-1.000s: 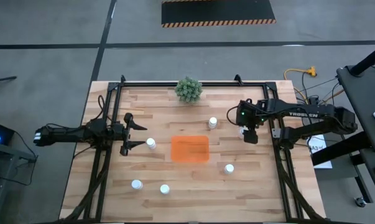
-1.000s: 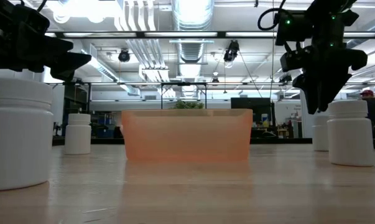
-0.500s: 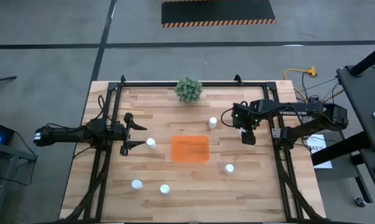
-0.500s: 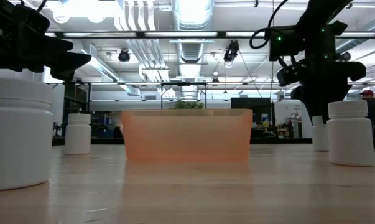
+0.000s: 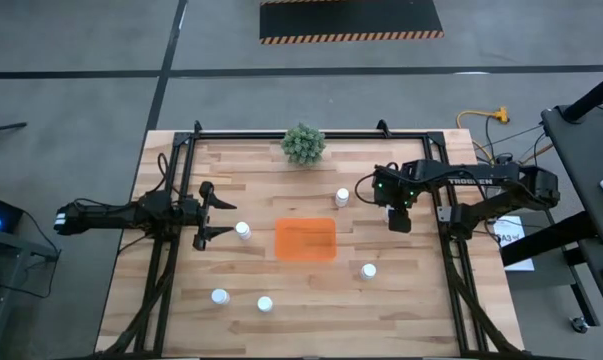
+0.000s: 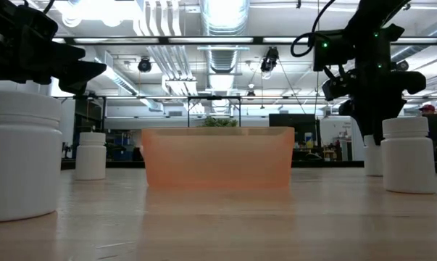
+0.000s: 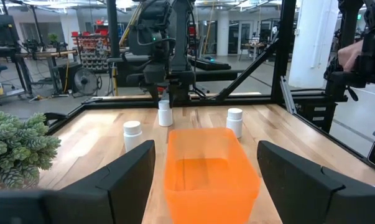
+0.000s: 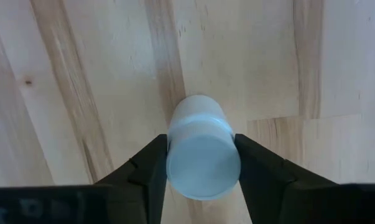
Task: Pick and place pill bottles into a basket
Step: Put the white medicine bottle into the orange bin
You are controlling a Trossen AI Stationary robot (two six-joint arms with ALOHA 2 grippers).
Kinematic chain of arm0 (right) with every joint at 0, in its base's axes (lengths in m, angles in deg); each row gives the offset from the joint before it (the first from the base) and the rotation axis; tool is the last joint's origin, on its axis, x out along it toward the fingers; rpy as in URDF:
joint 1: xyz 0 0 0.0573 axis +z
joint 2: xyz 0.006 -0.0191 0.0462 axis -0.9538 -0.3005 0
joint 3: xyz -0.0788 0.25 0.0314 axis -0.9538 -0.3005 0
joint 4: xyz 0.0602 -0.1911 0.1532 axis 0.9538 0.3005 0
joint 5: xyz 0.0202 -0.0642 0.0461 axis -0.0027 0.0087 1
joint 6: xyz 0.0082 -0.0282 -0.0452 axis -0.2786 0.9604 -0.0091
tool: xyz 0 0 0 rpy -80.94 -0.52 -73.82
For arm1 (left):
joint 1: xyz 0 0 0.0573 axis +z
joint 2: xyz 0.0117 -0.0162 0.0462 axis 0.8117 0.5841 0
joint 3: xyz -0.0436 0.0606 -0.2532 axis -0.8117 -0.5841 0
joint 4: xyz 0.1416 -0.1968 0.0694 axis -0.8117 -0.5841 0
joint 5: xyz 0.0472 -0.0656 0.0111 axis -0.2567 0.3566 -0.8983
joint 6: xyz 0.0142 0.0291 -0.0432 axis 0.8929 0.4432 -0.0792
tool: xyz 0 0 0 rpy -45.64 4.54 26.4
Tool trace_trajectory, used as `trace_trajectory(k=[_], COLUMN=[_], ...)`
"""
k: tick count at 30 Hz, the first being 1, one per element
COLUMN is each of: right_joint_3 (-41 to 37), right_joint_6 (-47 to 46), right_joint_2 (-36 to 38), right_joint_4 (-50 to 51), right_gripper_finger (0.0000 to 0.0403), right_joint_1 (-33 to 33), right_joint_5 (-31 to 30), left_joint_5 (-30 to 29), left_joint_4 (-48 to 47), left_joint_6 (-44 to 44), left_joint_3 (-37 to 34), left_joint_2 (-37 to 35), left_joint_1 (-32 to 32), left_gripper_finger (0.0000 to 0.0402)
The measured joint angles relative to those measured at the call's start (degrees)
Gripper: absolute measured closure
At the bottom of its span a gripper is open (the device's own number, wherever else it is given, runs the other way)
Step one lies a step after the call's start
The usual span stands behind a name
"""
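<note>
Left gripper point(image 5: 203, 212) of the dark left arm hangs at the table's left side, fingers spread wide and holding nothing, pointed toward the shallow rectangular bright orange tray point(image 5: 305, 240) at the middle of the light wooden slat table point(image 5: 181, 300). A small white cylindrical pill bottle with a white cap point(image 5: 243, 231) stands just beside that gripper, between it and the tray. Two more white bottles stand near the front edge, one at point(image 5: 219, 296) and one at point(image 5: 265, 304), close together. Small green bushy plant point(image 5: 303, 143) sits at the far edge, well apart from the tray. Tray has no bottles in it. Another white bottle point(image 5: 342, 197) stands near the tray's far right corner; another point(image 5: 368, 270) stands near its front right corner. Right gripper point(image 5: 398, 218) is down to the right of the tray, fingers point(image 8: 151, 163) pressed against both sides of a sixth white bottle point(image 8: 203, 149), which stands upright on the wood.
</note>
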Motion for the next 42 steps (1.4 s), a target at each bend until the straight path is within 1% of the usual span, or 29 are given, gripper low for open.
trace_trajectory(k=[5, 10, 14, 21, 36, 39, 42], right_joint_3=[0.19, 2.35, 5.19, 11.61, 21.59, 23.58, 26.04], right_joint_6=[0.18, 0.50, 0.38, -1.99, -6.34, -7.24, -7.83], right_joint_2=[0.44, 0.78, 0.74, 0.63, 0.63, -0.91, -4.44], right_joint_4=[0.54, 1.75, 4.10, 11.08, 16.10, 17.52, 19.35], right_gripper_finger=[0.0257, 0.0257, 0.0257, 0.0257, 0.0257, 0.0257, 0.0257], right_joint_1=[0.00, 0.00, 0.02, 1.31, 9.30, 11.08, 12.83], right_joint_5=[0.02, 0.02, 0.02, 0.00, -0.83, -1.19, -1.66], left_joint_5=[-0.01, -0.02, 0.00, -0.01, -0.01, 0.00, -0.02], left_joint_4=[-0.02, -0.02, -0.01, 0.00, -0.02, 0.00, -0.02], left_joint_6=[-0.01, 0.00, 0.00, -0.02, 0.00, 0.00, 0.00], left_joint_3=[-0.02, -0.02, -0.02, -0.01, -0.02, 0.00, -0.02], left_joint_2=[0.00, 0.00, 0.00, 0.00, 0.00, 0.00, 0.00], left_joint_1=[-0.01, 0.00, -0.02, -0.02, -0.02, 0.00, -0.02], left_gripper_finger=[0.0136, 0.0136, 0.0136, 0.0136, 0.0136, 0.0136, 0.0136])
